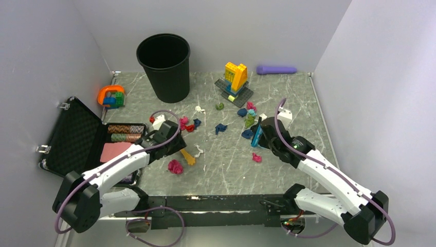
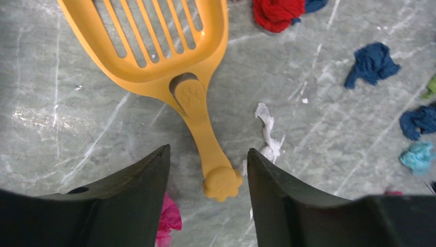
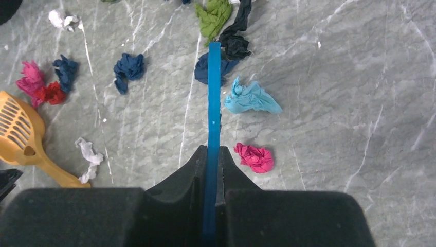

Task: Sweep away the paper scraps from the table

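Note:
Paper scraps lie scattered over the middle of the table [image 1: 226, 175]: a magenta wad [image 1: 175, 166], a navy one [image 1: 220, 127], a green one [image 1: 250, 121], another magenta one [image 1: 256, 157]. My left gripper [image 2: 208, 154] is open, its jaws on either side of the paw-shaped end of the orange slotted scoop's [image 2: 169, 56] handle, not gripping it. A white scrap [image 2: 268, 134] lies beside the handle. My right gripper [image 3: 212, 149] is shut on a thin blue blade [image 3: 213, 103] that points at navy scraps. A teal wad [image 3: 251, 98] and a magenta wad [image 3: 254, 157] lie just right of the blade.
A black bin [image 1: 163, 67] stands at the back. An open black case [image 1: 82, 136] lies at the left edge. A yellow-and-blue brick build [image 1: 235, 78], a purple cylinder [image 1: 276, 69] and an orange toy [image 1: 111, 96] sit around the scraps.

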